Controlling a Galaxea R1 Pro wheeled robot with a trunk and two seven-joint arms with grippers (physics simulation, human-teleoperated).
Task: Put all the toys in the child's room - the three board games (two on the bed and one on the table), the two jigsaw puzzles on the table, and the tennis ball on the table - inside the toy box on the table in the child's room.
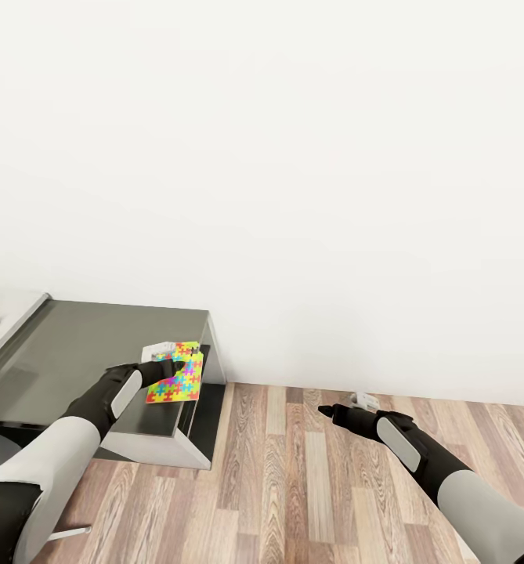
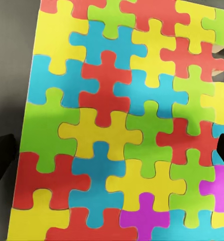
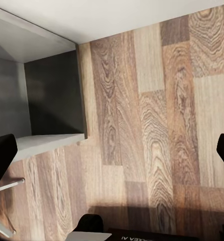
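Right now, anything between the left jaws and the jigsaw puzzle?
Nothing visible. The left gripper is already at the jigsaw puzzle over the dark grey desk; the left wrist view shows the board close up between the fingertips.

Head view looked forward and down from above both arms, facing a white wall (image 1: 293,157), with a dark grey desk (image 1: 81,352) at lower left and wood-plank floor (image 1: 293,486) below. Left wrist view sat very close over a jigsaw puzzle (image 2: 122,130), facing its face; same puzzle (image 1: 177,376) seen small from the head. Right wrist view faced down at the floor (image 3: 152,130) from farther off, sharing the desk's end (image 3: 51,95) and planks with the head view.
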